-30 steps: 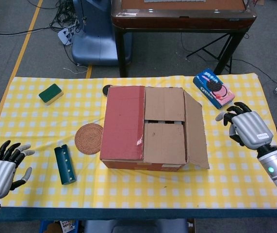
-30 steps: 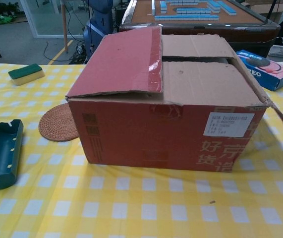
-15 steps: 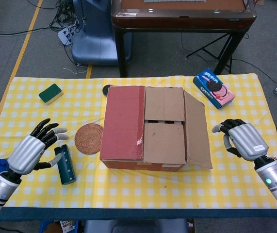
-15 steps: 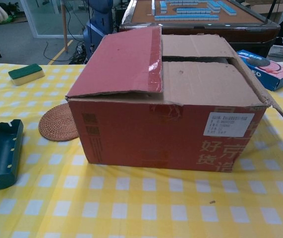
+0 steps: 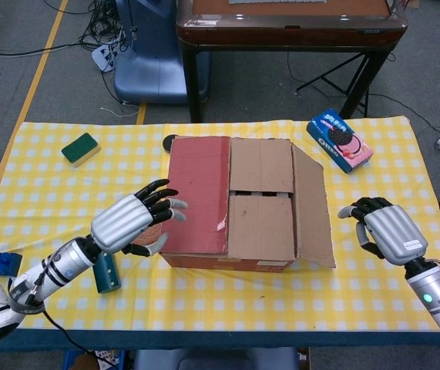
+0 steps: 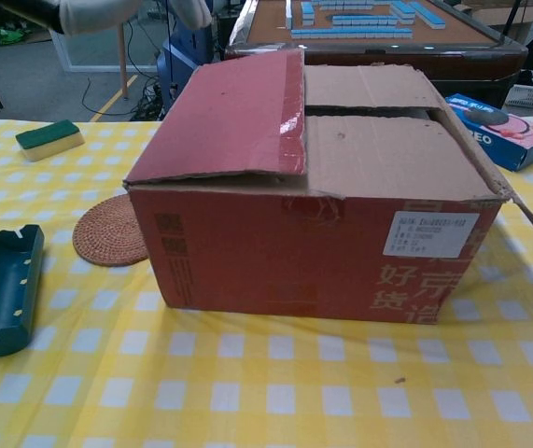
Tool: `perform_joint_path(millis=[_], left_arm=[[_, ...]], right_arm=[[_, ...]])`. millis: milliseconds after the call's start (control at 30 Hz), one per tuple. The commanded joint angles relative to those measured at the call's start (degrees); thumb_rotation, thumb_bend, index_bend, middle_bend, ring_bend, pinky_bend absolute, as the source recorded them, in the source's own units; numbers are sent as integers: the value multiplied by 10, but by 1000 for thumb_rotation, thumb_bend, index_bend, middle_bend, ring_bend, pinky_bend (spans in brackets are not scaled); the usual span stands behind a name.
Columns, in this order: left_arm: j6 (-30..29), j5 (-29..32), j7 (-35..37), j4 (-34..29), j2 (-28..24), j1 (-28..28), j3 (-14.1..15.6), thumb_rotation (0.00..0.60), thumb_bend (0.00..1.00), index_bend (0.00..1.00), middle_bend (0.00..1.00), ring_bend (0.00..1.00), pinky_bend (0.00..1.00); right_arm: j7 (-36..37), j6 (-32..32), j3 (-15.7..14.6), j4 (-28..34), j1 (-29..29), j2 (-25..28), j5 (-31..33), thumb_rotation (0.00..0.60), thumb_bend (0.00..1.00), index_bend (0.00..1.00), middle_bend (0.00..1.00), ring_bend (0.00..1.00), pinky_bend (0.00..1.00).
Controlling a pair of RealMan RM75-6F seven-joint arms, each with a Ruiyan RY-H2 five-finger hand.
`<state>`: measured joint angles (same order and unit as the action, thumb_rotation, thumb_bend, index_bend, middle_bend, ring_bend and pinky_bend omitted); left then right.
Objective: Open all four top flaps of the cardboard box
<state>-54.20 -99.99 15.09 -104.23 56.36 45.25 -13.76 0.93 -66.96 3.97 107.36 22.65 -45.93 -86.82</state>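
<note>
The cardboard box [image 5: 243, 202] stands mid-table on the yellow checked cloth. Its red left flap [image 5: 198, 193] lies flat over the top, and so do the two plain inner flaps [image 5: 261, 165]. The right flap [image 5: 312, 208] is folded outward and slopes down to the cloth. My left hand [image 5: 139, 218] hovers at the box's left side with fingers spread, its fingertips [image 5: 175, 203] over the red flap's edge; whether they touch it I cannot tell. It holds nothing. The chest view shows the box [image 6: 313, 243] and a blur of the left hand [image 6: 107, 11]. My right hand [image 5: 383, 229] is empty, right of the box.
A woven coaster [image 5: 149, 231] and a dark green holder [image 5: 106, 274] lie under my left hand. A green sponge [image 5: 80, 148] sits at the back left, a cookie box [image 5: 340, 139] at the back right and a blue object [image 5: 1, 264] at the front left edge.
My left hand has swung in from the table's front left corner to the box's left side. My right hand has drawn back toward the front edge. The right flap stays down.
</note>
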Motion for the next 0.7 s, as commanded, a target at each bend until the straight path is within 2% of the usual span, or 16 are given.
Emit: perform_joint_path(millis=[33, 400, 500, 700], left_arm=[[57, 34, 4, -6, 23, 51, -19, 234, 599, 374, 224, 96, 0], [187, 178, -73, -5, 63, 156, -51, 148, 596, 357, 224, 36, 0], [200, 220, -109, -2, 78, 177, -52, 136, 589, 353, 224, 22, 0], [191, 261, -188, 1, 103, 201, -42, 136, 587, 355, 223, 11, 0]], right_arm=[[0, 0, 5, 1, 0, 3, 6, 600, 738, 357, 381, 261, 287], [-2, 12, 23, 6, 10, 16, 30, 600, 752, 357, 381, 261, 288], [-1, 14, 27, 6, 12, 17, 33, 600, 756, 357, 381, 261, 288], [4, 17, 34, 2, 15, 19, 40, 600, 759, 357, 381, 261, 288]])
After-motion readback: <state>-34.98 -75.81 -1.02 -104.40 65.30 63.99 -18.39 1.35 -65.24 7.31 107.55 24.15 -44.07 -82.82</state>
